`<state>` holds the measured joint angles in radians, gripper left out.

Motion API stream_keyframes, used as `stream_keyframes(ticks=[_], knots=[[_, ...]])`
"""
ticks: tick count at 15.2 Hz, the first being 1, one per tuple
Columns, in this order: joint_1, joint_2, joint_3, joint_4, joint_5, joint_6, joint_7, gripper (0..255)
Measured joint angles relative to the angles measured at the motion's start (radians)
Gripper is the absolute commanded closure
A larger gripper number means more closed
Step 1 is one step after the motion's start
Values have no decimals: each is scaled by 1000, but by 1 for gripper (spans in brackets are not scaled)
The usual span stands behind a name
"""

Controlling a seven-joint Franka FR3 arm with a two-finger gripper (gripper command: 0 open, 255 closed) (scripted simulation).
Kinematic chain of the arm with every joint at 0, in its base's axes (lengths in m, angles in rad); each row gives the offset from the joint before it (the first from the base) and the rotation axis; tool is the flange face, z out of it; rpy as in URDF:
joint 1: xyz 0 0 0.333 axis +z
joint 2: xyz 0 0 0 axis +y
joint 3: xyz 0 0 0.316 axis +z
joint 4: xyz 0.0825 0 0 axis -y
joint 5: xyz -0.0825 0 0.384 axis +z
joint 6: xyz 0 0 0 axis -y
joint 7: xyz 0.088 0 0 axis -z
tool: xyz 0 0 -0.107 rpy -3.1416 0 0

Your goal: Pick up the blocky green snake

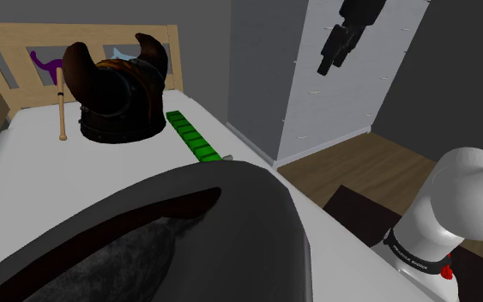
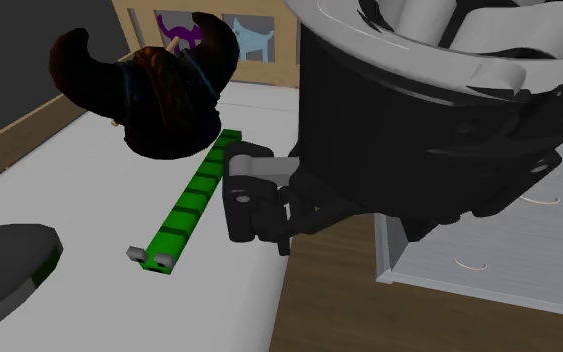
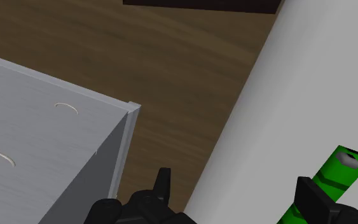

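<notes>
The pincer (image 3: 233, 177) stood wide apart, its two black fingers (image 3: 163, 188) holding nothing and touching nothing. In the wrist view, the gap between them looked down on the edge of the white bed (image 3: 279, 95) and the wooden floor (image 3: 171, 63) beside it. The green snake (image 3: 334, 179) lay just beside one finger, outside the gap, showing its head end with grey eyes. A grey cabinet (image 3: 37, 146) corner filled the other side.

In the shoulder view the pincer (image 1: 325, 67) hung high in front of the cabinet (image 1: 351, 94), well apart from the snake (image 1: 192, 135). The snake lay flat and straight along the bed's (image 1: 59, 172) near edge, one end close to a dark horned helmet (image 1: 115, 94). A wooden bat (image 1: 62, 103) lay on the helmet's far side, and a large dark curved object (image 1: 231, 232) covered the foreground.

The second exterior view brought the pincer (image 2: 237, 200) close to the snake (image 2: 194, 200), above and beside its middle. There the snake's head pointed away from the helmet (image 2: 159, 95). That view also showed a purple cat figure (image 2: 176, 28) and a pale blue one (image 2: 254, 40) at the headboard (image 2: 289, 45).
</notes>
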<state>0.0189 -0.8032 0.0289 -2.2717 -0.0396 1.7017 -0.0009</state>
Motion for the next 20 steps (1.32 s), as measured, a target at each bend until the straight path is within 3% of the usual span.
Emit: stream_keyframes(ticks=[4, 12, 20], knots=[[-1, 65, 30, 12, 13, 37, 45, 0], [-7, 341, 141, 113, 34, 150, 218, 0], [-11, 660, 223, 320, -2, 193, 391, 0]])
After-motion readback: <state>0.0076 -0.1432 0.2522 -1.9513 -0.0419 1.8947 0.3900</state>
